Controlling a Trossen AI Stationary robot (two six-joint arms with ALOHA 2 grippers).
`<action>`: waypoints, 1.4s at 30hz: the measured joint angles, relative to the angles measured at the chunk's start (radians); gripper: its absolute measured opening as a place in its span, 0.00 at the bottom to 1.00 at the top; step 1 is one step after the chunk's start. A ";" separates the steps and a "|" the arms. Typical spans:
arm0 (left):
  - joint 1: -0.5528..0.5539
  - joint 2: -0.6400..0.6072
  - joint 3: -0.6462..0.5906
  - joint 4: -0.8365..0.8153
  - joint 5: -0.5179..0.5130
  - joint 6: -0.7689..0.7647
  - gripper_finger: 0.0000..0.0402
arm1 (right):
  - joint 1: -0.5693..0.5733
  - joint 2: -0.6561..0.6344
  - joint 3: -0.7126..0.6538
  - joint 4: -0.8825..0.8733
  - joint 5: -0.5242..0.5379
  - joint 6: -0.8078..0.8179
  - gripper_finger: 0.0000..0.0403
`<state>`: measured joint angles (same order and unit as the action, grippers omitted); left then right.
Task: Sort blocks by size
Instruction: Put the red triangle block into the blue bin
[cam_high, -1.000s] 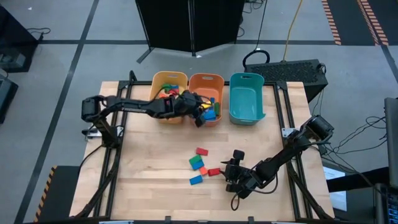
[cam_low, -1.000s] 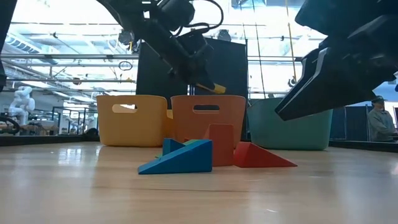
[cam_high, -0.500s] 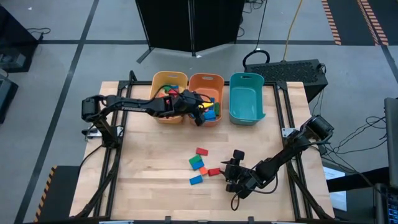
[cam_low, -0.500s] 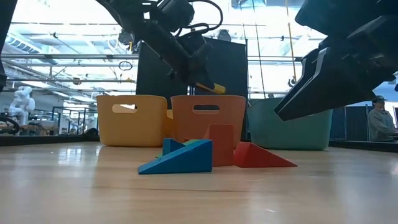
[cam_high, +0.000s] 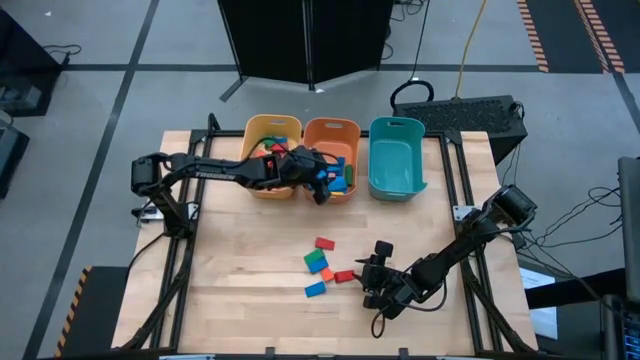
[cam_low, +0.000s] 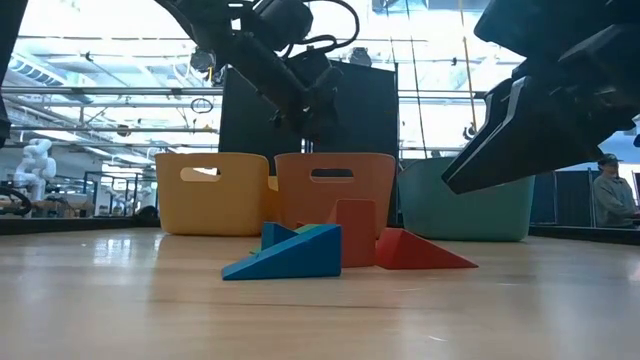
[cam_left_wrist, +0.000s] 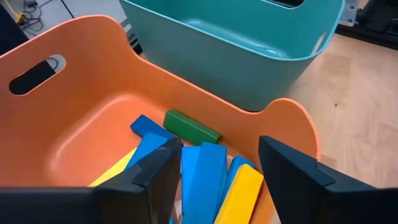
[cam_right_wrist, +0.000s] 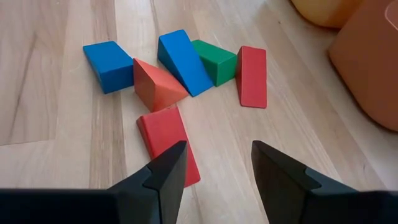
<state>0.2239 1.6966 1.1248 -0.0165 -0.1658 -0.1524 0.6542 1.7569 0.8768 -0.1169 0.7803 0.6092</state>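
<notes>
My left gripper (cam_high: 325, 183) (cam_left_wrist: 221, 180) hangs open over the orange bin (cam_left_wrist: 74, 43), touching nothing. Below its fingers, inside the bin, lie a yellow block (cam_left_wrist: 239, 196), blue blocks (cam_left_wrist: 202, 168) and a green bar (cam_left_wrist: 191, 127). My right gripper (cam_high: 372, 276) (cam_right_wrist: 217, 177) stands open just above the table, beside the loose blocks. These are a flat red block (cam_right_wrist: 166, 140) nearest its fingers, an orange wedge (cam_right_wrist: 155, 84), a blue wedge (cam_right_wrist: 183, 62), a blue block (cam_right_wrist: 112, 57), a green block (cam_right_wrist: 214, 61) and a red bar (cam_right_wrist: 252, 76). All of them rest on the wood.
Three bins stand in a row at the table's far edge: yellow (cam_high: 270, 128) with several blocks, orange (cam_high: 332, 124), and teal (cam_high: 397, 160). Bare wood lies toward the near and left edges. A person (cam_low: 610, 190) is seated in the room beyond the table.
My left gripper has opened above the orange bin. The yellow block that stuck out of its fingers has dropped out of the low view and now lies in the bin.
</notes>
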 joint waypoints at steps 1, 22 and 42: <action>-0.003 0.000 0.000 0.000 0.000 0.000 0.54 | 0.000 0.000 0.000 0.000 0.000 0.000 0.41; -0.201 -0.017 -0.001 -0.007 -0.032 0.001 0.54 | 0.000 0.000 0.000 0.010 0.000 0.010 0.41; -0.491 -0.078 -0.076 -0.192 -0.281 -0.124 0.54 | -0.077 0.000 -0.001 0.043 -0.042 0.019 0.42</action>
<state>-0.2668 1.6182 1.0483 -0.2085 -0.4470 -0.2766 0.5774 1.7573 0.8761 -0.0738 0.7388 0.6284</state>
